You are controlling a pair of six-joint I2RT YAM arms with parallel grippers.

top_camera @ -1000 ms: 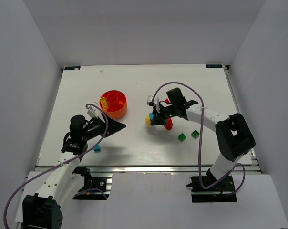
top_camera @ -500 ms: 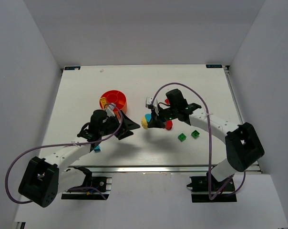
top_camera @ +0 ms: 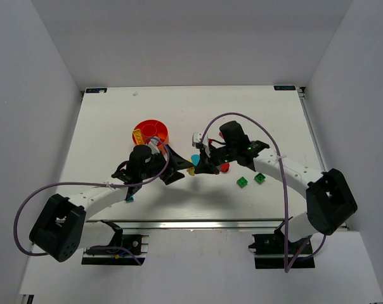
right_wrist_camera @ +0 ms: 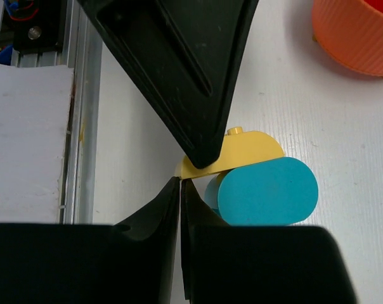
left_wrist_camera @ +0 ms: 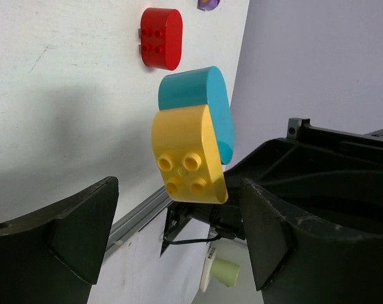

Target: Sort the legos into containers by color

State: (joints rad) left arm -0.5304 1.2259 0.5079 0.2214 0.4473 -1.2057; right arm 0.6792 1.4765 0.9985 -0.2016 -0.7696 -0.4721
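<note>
Fingers (left_wrist_camera: 77, 221) of my left gripper (left_wrist_camera: 177, 183) are spread wide, one on each side of a yellow lego (left_wrist_camera: 188, 161), and the left wrist view shows a gap on both sides. That rounded piece shows its four studs to the left wrist camera and sits flat against a teal lego (left_wrist_camera: 201, 92) of the same shape. The pair hangs clear of the table (top_camera: 103, 126), with its shadow on the white surface.

My right gripper (right_wrist_camera: 180, 185) is closed, its tips pinched on the yellow lego's near corner, with the teal piece just beyond.

From above, my two grippers meet tip to tip near the table's middle, to the right of and nearer than the dish (top_camera: 151, 132). A red lego (left_wrist_camera: 161, 38) lies on the table just past the held pair, and a purple lego (left_wrist_camera: 207, 4) lies beyond it. Two green legos (top_camera: 241, 182) sit near each other further right. A small blue brick (top_camera: 129, 198) lies by my left arm.
</note>
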